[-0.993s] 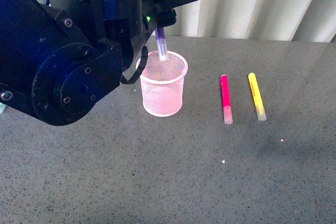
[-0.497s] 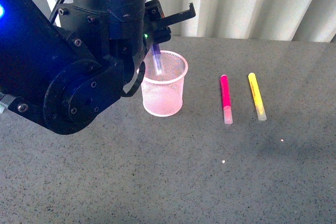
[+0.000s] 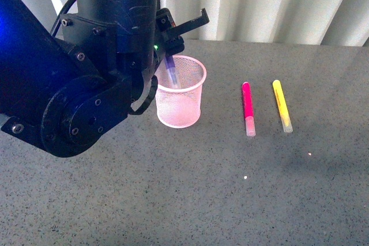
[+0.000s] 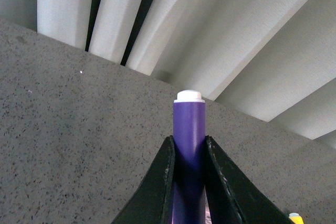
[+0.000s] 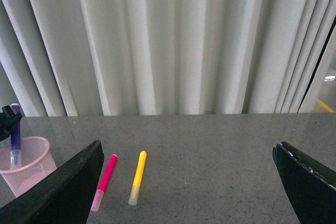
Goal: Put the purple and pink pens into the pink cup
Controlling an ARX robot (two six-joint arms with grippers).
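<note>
Left gripper [image 4: 189, 150]: clamped on the purple pen [image 3: 172, 72], holding it near upright with its lower end below the rim.
Purple pen: lower end inside the pink cup [image 3: 181, 105], centre-left of the front view; not yet let go.
Pink pen [image 3: 248, 108]: lying flat right of the cup, beside a yellow pen [image 3: 282, 105].
Right gripper [image 5: 189, 182]: spread wide and empty, probably free for the pink pen.

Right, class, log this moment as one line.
left end effector: shut on purple pen, lower end in pink cup | right end effector: open, empty | pink pen: lying on table beside yellow pen
</note>
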